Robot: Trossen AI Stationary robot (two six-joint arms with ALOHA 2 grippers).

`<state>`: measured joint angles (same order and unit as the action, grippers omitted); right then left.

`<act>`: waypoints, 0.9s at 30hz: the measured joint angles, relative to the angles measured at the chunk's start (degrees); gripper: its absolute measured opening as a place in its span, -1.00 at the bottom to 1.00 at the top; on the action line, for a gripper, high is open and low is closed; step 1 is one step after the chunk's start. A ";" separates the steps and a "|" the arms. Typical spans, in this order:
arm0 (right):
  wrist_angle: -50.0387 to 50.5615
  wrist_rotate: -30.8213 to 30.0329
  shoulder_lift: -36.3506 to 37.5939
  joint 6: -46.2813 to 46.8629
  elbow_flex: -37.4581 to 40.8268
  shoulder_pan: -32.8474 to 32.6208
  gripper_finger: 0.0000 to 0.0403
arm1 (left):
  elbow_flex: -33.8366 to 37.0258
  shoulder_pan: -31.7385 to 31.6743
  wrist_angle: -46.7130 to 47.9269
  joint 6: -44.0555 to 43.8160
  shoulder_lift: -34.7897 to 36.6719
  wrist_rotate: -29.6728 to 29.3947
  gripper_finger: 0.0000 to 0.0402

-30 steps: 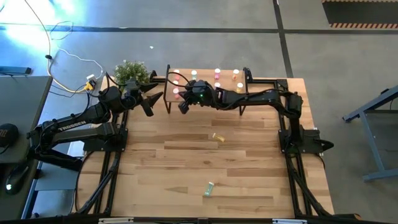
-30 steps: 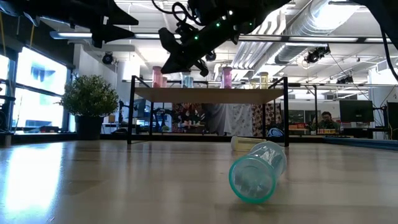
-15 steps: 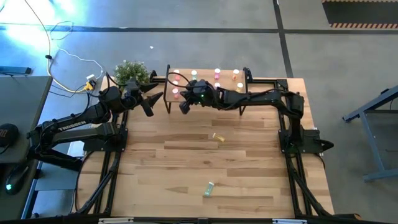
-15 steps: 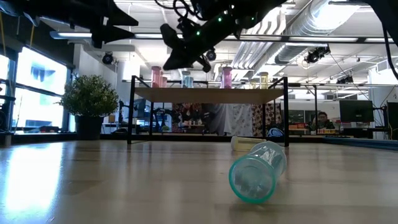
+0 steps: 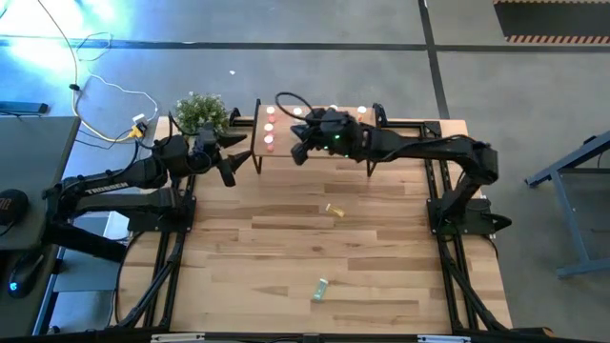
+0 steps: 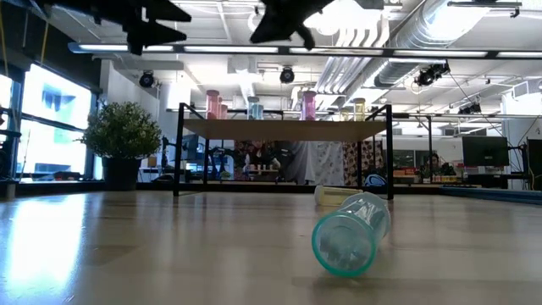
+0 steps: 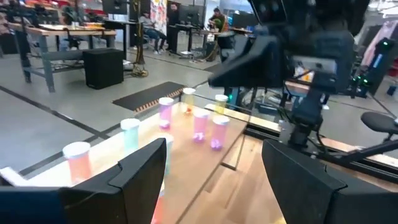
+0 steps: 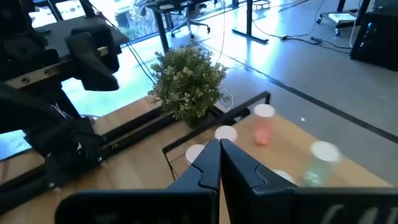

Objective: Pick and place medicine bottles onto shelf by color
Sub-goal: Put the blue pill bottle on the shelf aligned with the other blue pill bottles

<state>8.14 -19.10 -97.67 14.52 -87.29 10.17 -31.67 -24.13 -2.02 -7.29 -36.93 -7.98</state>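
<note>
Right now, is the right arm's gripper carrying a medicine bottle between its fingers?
No: in the right wrist view the right gripper has its dark fingers pressed together with nothing between them.

The wood-plank table (image 5: 286,257) carries a small shelf (image 5: 315,129) on thin black legs at its far edge, and a potted plant (image 5: 201,111) at the far left corner just beside it. Small bottles stand upright on the shelf top: salmon-red ones (image 5: 269,140) at its left end, pink (image 5: 333,111) and yellow-orange (image 5: 362,112) toward the right. A yellow bottle (image 5: 335,211) lies on its side on the planks mid-table. A mint-green bottle (image 5: 320,289) lies on its side nearer, well apart from it.
</note>
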 joint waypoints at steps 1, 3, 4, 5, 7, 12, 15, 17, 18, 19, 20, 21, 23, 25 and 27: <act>1.26 -0.10 1.13 0.00 0.00 -0.06 -1.00 | -1.02 1.24 0.80 -0.02 -0.55 -1.17 0.28; 3.39 -0.86 3.44 0.02 0.00 -0.10 -1.00 | -3.34 3.81 2.51 -0.78 -1.92 -4.02 0.28; 4.67 -1.28 4.62 0.03 0.00 -0.10 -1.00 | -4.47 5.20 3.64 -1.68 -2.76 -5.73 0.28; 6.36 -1.81 5.74 0.23 0.00 -0.10 -1.00 | -5.58 6.72 4.90 -2.83 -3.79 -7.50 0.28; 8.50 -2.36 7.64 0.91 0.00 -0.09 -1.00 | -7.70 9.68 7.58 -5.45 -6.09 -10.60 0.28; 12.77 -2.81 12.31 1.99 0.00 0.73 -1.00 | -12.86 17.19 12.72 -12.29 -12.69 -15.74 0.28; 15.38 -2.80 14.43 1.97 0.00 1.29 -1.00 | -16.18 21.81 14.92 -15.41 -16.98 -18.89 0.28; 17.07 -2.78 15.62 1.98 0.00 1.73 -1.00 | -18.44 25.08 16.35 -17.18 -19.87 -21.34 0.28; 18.28 -2.78 16.27 1.99 0.00 2.00 -1.00 | -19.64 26.56 17.11 -17.84 -21.35 -22.86 0.28; 19.40 -2.79 16.86 1.99 0.00 2.24 -1.00 | -20.81 28.08 17.79 -18.17 -22.82 -24.10 0.28; 20.09 -2.77 17.41 1.97 0.00 2.37 -1.00 | -22.02 29.48 18.48 -18.71 -24.37 -25.34 0.28; 21.25 -2.77 17.88 1.97 0.00 2.59 -1.00 | -23.17 30.82 19.48 -19.55 -25.72 -26.50 0.28; 23.61 -2.75 18.84 1.97 0.00 2.82 -1.00 | -25.64 33.34 21.39 -21.93 -28.52 -28.31 0.28; 25.74 -2.75 19.65 1.97 0.00 2.98 -1.00 | -28.25 35.61 23.47 -24.67 -31.24 -29.78 0.28; 27.89 -2.75 20.30 1.97 0.00 2.98 -1.00 | -30.76 37.68 25.38 -27.38 -34.02 -30.79 0.28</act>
<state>36.03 -21.85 -77.37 16.49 -87.29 13.15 -62.43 13.55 23.35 -34.67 -70.95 -38.78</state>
